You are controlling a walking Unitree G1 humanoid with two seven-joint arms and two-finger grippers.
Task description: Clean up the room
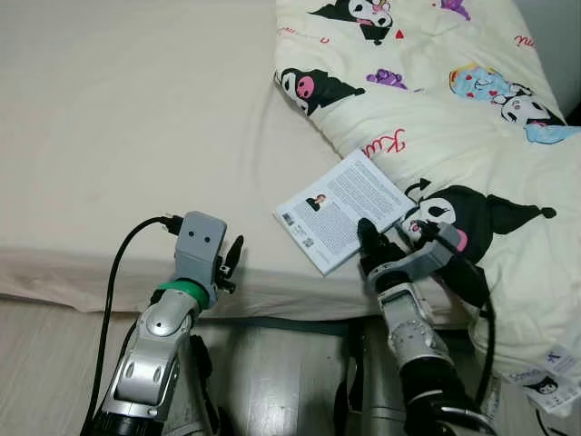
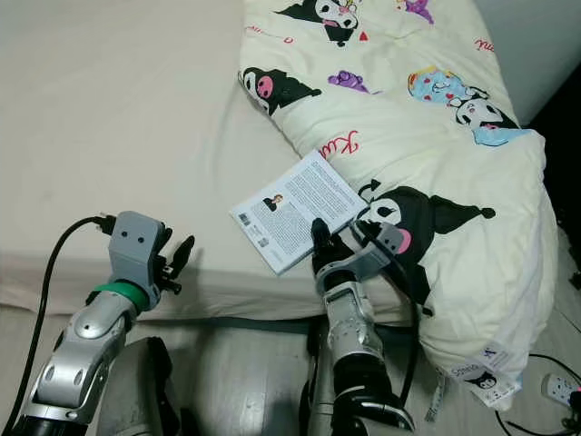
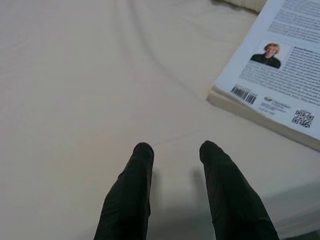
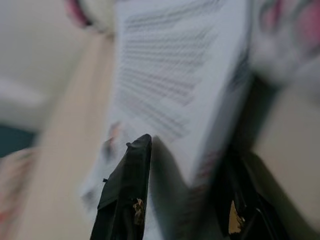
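**Right gripper closing in on the book at the bed's edge**

A white paperback book (image 1: 342,212) lies back cover up on the cream bed (image 1: 127,118), close to the near edge. One corner of it rests against the cartoon-printed duvet (image 1: 454,118), which is heaped from about 12 o'clock to 4 o'clock of the book.

The right gripper (image 1: 374,243) is at the book's near right edge, at about 5 o'clock of it. In the right wrist view one black finger (image 4: 127,192) lies on the printed cover and the other sits below the book's edge, so the jaws stand open around the edge; I cannot tell if they already press on it.

The left gripper (image 1: 231,263) hovers over the bare sheet at about 8 o'clock of the book, well apart from it. Its two fingers (image 3: 131,195) stand a little apart and hold nothing.

The step in hand seems to be picking the book up, as one part of tidying the room. The next move, in my judgement, calls for closing the right fingers firmly on the edge and then lifting. A grip on only one edge is weak: the book may swing down, fan open, or slip out. The soft mattress also gives little support, so a deeper hold over the cover would be safer before lifting.
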